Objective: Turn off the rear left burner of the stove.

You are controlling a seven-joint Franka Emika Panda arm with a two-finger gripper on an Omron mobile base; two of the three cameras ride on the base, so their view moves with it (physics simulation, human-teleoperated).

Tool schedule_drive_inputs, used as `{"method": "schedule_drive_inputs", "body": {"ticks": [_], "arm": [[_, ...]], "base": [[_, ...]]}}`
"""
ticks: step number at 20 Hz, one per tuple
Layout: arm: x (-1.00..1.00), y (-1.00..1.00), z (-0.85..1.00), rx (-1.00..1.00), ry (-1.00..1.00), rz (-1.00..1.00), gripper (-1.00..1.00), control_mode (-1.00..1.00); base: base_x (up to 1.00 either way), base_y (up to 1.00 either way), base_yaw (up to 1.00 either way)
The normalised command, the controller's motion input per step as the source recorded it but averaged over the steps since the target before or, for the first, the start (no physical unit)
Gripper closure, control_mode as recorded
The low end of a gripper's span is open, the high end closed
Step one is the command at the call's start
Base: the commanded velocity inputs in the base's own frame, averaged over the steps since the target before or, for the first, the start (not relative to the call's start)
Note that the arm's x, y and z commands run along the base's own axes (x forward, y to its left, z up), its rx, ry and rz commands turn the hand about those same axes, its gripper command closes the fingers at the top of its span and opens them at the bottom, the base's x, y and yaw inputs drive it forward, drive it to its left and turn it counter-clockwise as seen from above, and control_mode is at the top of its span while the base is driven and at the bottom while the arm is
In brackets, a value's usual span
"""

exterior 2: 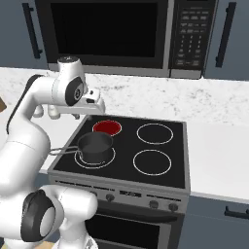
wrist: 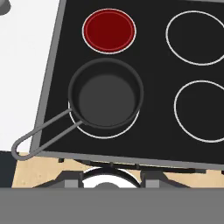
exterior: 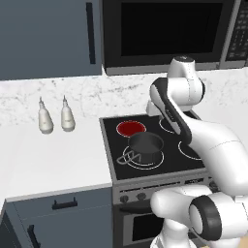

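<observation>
The rear left burner point(exterior: 131, 128) point(exterior 2: 107, 127) point(wrist: 109, 30) glows solid red on the black glass stove point(exterior: 167, 154) point(exterior 2: 160, 182) point(wrist: 157, 70). A dark pot point(exterior: 145, 144) point(exterior 2: 95, 146) point(wrist: 106, 94) sits on the front left ring just in front of it, its wire handle point(wrist: 43, 135) reaching past the stove's left edge. Small dark knobs point(exterior: 124, 198) point(exterior 2: 111, 197) line the grey front panel. My gripper point(exterior 2: 99, 111) point(wrist: 109, 179) hangs high above the stove's left side and looks down on it. It is open and holds nothing.
Two white bottles point(exterior: 45, 118) point(exterior: 67, 116) stand on the white counter point(exterior: 48, 160) left of the stove. A black microwave point(exterior: 164, 34) point(exterior 2: 121, 34) hangs above the cooktop. More counter point(exterior 2: 219, 151) runs to the right. Two empty ring burners point(exterior 2: 154, 133) lie on the right side.
</observation>
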Motion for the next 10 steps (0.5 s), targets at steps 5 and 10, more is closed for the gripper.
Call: {"method": "schedule_drive_inputs", "body": {"ticks": [5,10], "arm": [[-0.27,0.0,0.0,0.0,-0.04,0.0,-1.0,-1.0],[0.0,0.0,0.0,0.0,0.0,0.0,-1.0,1.0]], "base": [[0.0,0.0,0.0],[-0.06,-0.15,0.0]]}}
